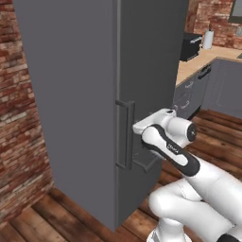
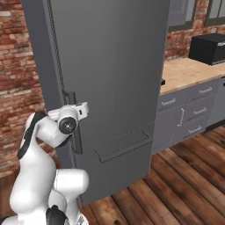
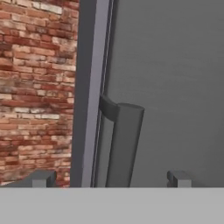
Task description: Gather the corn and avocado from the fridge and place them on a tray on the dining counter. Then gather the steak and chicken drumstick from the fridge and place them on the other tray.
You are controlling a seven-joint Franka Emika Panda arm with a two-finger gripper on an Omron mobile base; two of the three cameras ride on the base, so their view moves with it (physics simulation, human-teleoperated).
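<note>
Right now the fridge [image 1: 85,94] is shut, tall dark grey, w/ a brick wall [image 1: 19,142] on its left side and a wooden floor [image 2: 184,184] under it. Task food can't be seen, doors closed, so can't tell where the corn, avocado, steak or drumstick sit.

Gripper [image 3: 109,179] sits close to the vertical door handle [image 3: 124,144], up near the handle's top end. Jaws released, spread wide: in hand view one dark fingertip [image 3: 39,178] shows at lower left over the brick, the other at lower right over the door face, handle bar between them, not touching either as far as I can see. Nothing held.

Left base view: arm's white wrist is against the fridge front, just right of the handle [image 1: 125,134], at abt mid-height of the bar. Right base view: hand is at the handle [image 2: 72,123], above a horizontal pull [image 2: 125,147] of the lower drawer.

Further right: wooden counter [image 2: 189,72] on grey cabinets w/ drawers [image 2: 193,110], black microwave [image 2: 208,48] on it. Paper towel roll [image 1: 208,39] stands at the back.
</note>
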